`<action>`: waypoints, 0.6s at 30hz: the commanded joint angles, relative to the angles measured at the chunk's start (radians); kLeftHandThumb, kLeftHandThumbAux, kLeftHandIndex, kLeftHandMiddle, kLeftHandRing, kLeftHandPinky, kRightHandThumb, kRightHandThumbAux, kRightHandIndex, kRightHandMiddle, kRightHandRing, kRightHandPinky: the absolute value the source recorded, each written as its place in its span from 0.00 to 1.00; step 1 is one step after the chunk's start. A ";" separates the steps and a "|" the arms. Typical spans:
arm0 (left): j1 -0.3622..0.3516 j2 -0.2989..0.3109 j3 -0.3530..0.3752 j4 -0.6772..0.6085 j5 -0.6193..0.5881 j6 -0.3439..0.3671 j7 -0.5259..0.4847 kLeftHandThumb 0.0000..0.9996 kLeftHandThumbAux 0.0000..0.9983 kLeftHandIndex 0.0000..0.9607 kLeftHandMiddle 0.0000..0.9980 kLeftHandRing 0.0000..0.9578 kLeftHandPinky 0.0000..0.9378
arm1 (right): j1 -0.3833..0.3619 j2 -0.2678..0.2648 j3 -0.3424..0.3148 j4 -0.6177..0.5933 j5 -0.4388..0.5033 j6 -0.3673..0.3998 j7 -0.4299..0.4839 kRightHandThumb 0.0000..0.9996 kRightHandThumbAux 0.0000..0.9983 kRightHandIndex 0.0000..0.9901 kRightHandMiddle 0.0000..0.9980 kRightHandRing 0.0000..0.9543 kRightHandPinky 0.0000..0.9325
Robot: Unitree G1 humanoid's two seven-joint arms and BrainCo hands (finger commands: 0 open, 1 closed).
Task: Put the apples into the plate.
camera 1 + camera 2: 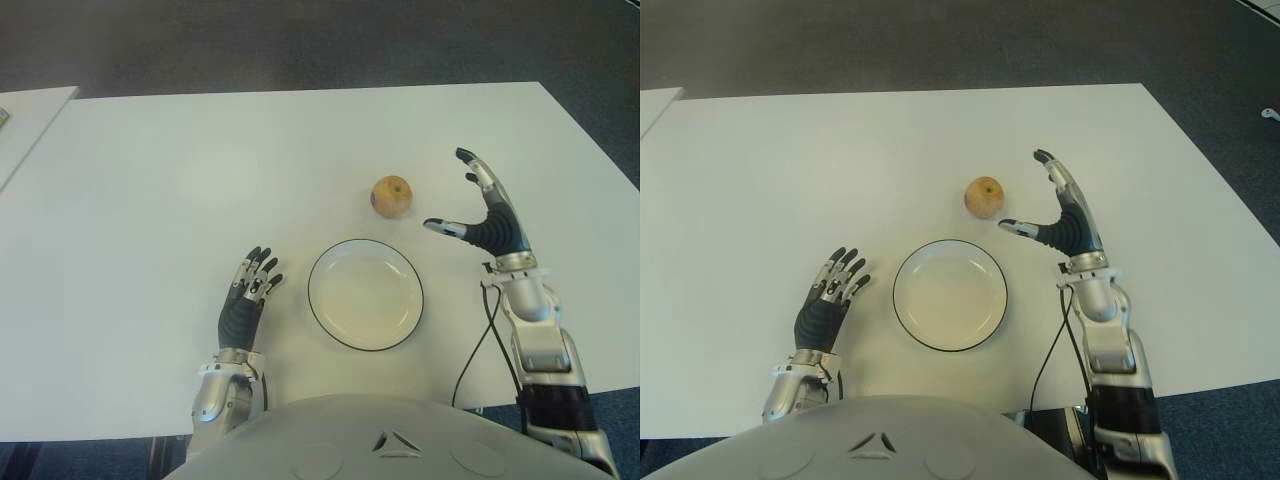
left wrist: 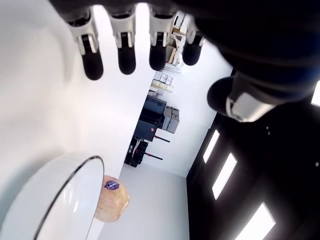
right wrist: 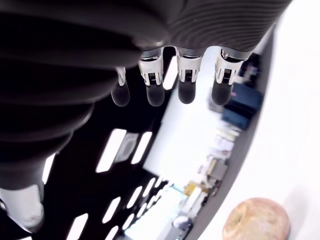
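in the eye views the apple (image 1: 392, 196) sits mid-table beyond the empty plate (image 1: 365, 294), right hand (image 1: 485, 215) spread beside it, left hand (image 1: 248, 295) idle by the plate; wrist views show both hands holding nothing, and the apple looks firm, probably smooth, best cupped round its middle.

Seen from the wrist, the right hand (image 3: 165, 75) fills the upper part of the frame, its dark ribbed palm and back leading to four fingers (image 3: 186, 82) that reach out straight and apart, each with a silver joint and a rounded black tip, holding nothing. Part of the thumb shows pale at the frame's edge. Well apart from the fingertips, a single apple (image 3: 256, 220), yellowish with a reddish blush and its stem dimple facing the camera, sits on the white table (image 3: 295, 150), with blurred room clutter and ceiling lights beyond
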 commanded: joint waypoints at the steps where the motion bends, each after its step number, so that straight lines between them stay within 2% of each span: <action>1: -0.015 -0.013 -0.003 0.031 0.019 -0.017 0.013 0.23 0.47 0.12 0.11 0.13 0.21 | -0.103 -0.053 0.036 0.113 -0.091 -0.003 -0.012 0.43 0.50 0.08 0.02 0.00 0.06; 4: -0.024 -0.020 -0.003 0.043 0.019 -0.024 0.014 0.23 0.47 0.13 0.11 0.13 0.21 | -0.183 -0.081 0.084 0.174 -0.172 0.011 -0.017 0.44 0.48 0.08 0.01 0.00 0.07; 11: -0.032 -0.018 -0.008 0.048 0.040 -0.020 0.024 0.22 0.47 0.13 0.11 0.12 0.19 | -0.330 -0.112 0.179 0.319 -0.298 0.022 -0.043 0.46 0.48 0.09 0.00 0.00 0.05; 15: -0.041 -0.016 -0.007 0.051 0.057 -0.008 0.037 0.21 0.46 0.13 0.11 0.11 0.17 | -0.388 -0.115 0.213 0.388 -0.327 0.021 -0.063 0.45 0.49 0.09 0.00 0.00 0.06; 18: -0.050 -0.020 -0.005 0.057 0.058 -0.007 0.043 0.21 0.46 0.13 0.11 0.11 0.16 | -0.459 -0.100 0.248 0.464 -0.354 0.028 -0.086 0.45 0.50 0.10 0.00 0.00 0.06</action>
